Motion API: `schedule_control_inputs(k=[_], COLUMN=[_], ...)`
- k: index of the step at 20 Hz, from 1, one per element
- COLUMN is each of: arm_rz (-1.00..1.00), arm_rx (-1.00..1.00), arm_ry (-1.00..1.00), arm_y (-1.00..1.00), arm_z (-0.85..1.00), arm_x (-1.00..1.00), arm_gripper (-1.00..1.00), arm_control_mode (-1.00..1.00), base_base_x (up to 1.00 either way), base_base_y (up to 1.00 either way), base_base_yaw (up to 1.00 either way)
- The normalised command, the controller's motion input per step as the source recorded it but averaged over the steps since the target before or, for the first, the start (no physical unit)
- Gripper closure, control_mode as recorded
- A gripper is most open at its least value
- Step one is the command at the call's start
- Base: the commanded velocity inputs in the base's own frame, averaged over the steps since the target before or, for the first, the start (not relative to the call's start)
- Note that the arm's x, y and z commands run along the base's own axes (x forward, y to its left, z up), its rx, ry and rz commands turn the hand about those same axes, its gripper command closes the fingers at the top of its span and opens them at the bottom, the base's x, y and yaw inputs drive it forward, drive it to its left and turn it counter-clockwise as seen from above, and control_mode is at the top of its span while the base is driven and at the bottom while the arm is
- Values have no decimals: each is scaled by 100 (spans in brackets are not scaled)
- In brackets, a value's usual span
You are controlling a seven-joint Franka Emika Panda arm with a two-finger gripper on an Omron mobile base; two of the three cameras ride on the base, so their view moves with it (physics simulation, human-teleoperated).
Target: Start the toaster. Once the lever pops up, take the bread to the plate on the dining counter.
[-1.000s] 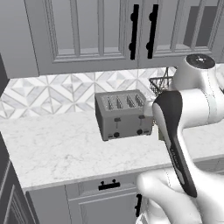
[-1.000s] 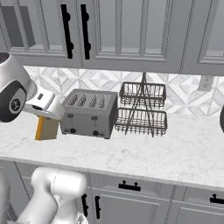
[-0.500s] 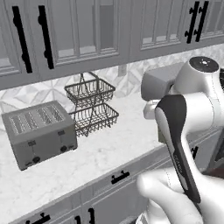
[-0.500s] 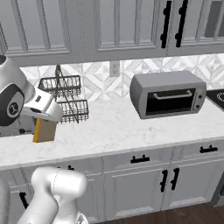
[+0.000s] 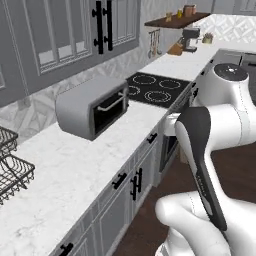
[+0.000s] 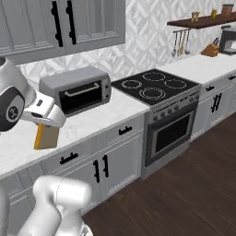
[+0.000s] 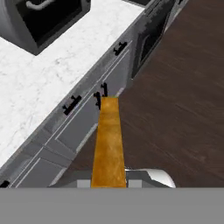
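— Well, what is the claw [image 6: 46, 133] doing?

— It is clenched on the bread [image 6: 45, 137]. In the right base view the slice hangs below the white hand, upright, over the front edge of the marble surface [image 6: 92, 120]. The hand view gives only the orange-brown crust edge of the bread [image 7: 108, 142], running up the middle from the bottom.

— What lies under it there?

— Grey cabinet fronts [image 7: 83, 120] with dark handles and a dark wood floor [image 7: 183, 87], with the surface off to the left.

— And farther out?

— A grey toaster oven [image 6: 77, 88] stands on the surface behind the bread; the right base view shows it from the front. The left base view shows it at an angle, with part of a black wire rack [image 5: 11, 167] at the left edge. Beyond it come a black cooktop [image 6: 154, 85] and, in the right base view, the oven door [image 6: 171, 133] beneath. A wooden shelf [image 6: 203, 20] hangs on the tiled wall.
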Motion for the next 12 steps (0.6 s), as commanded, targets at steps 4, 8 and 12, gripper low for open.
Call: schedule_control_inputs(k=[4, 8, 12], arm_rz=[0, 0, 0], arm_rx=[0, 0, 0], arm_ry=[0, 0, 0], arm_y=[0, 0, 0], arm_z=[0, 0, 0], arm_x=[0, 0, 0], arm_gripper=[100, 100, 100], arm_control_mode=[100, 100, 100], base_base_x=[0, 0, 11], base_base_y=[-87, -84, -75], base_base_yaw=[-74, -71, -68])
